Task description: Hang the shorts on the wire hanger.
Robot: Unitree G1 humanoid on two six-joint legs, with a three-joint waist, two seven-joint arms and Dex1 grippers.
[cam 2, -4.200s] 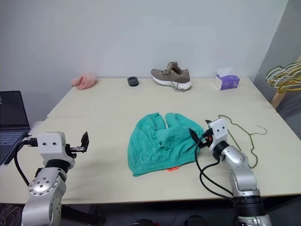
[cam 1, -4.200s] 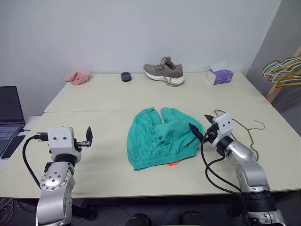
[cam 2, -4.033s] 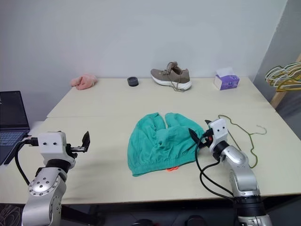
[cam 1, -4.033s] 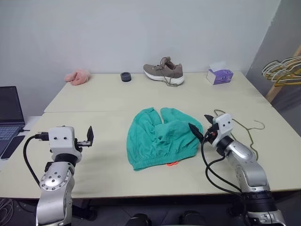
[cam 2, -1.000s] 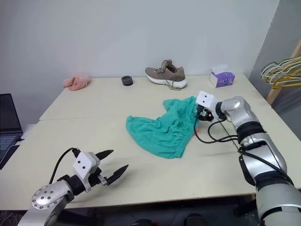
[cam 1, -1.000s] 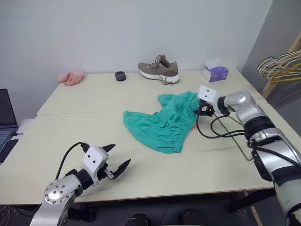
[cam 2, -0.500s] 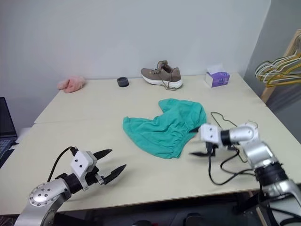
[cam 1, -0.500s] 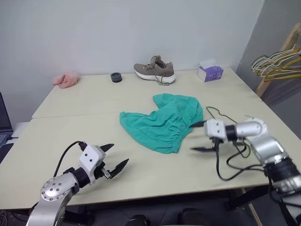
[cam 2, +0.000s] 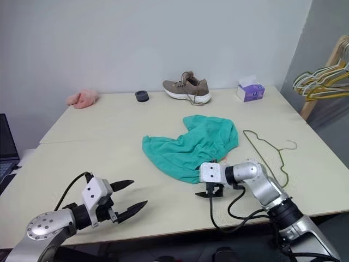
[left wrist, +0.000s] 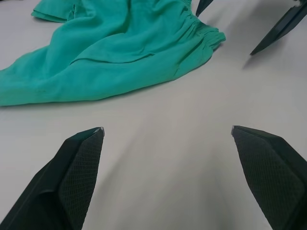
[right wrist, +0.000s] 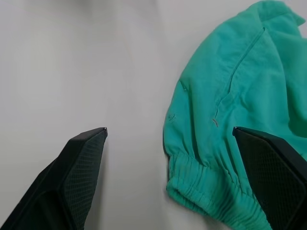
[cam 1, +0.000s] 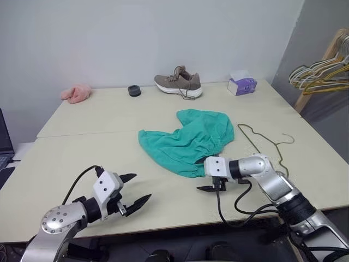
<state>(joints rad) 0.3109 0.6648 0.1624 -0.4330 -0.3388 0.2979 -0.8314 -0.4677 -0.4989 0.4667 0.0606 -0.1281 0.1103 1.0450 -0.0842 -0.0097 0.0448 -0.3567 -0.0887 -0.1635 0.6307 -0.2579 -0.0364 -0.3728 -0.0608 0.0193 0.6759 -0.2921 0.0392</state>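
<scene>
The teal-green shorts (cam 1: 188, 142) lie crumpled at the middle of the table, gathered waistband towards me. To their right the thin wire hanger (cam 1: 278, 144) lies flat on the tabletop, apart from the cloth. My right gripper (cam 1: 210, 184) is open just in front of the waistband, pointing left and holding nothing. In the right wrist view the waistband (right wrist: 206, 191) lies between the spread fingers, close to one fingertip (right wrist: 259, 143). My left gripper (cam 1: 142, 187) is open and empty over bare table at the front left, well short of the shorts (left wrist: 110, 52).
Along the far edge stand a brown shoe (cam 1: 177, 84), a purple tissue box (cam 1: 241, 85), a small black ring (cam 1: 133, 90) and a pink fluffy cloth (cam 1: 76, 93). A bunch of pale and yellow hangers (cam 1: 319, 68) hangs off the table's right. A laptop (cam 1: 4, 144) sits at the left.
My right arm has drawn back from the shorts' far right side to their near edge, its gripper empty. The shorts still lie crumpled. The left gripper has moved and turned.
</scene>
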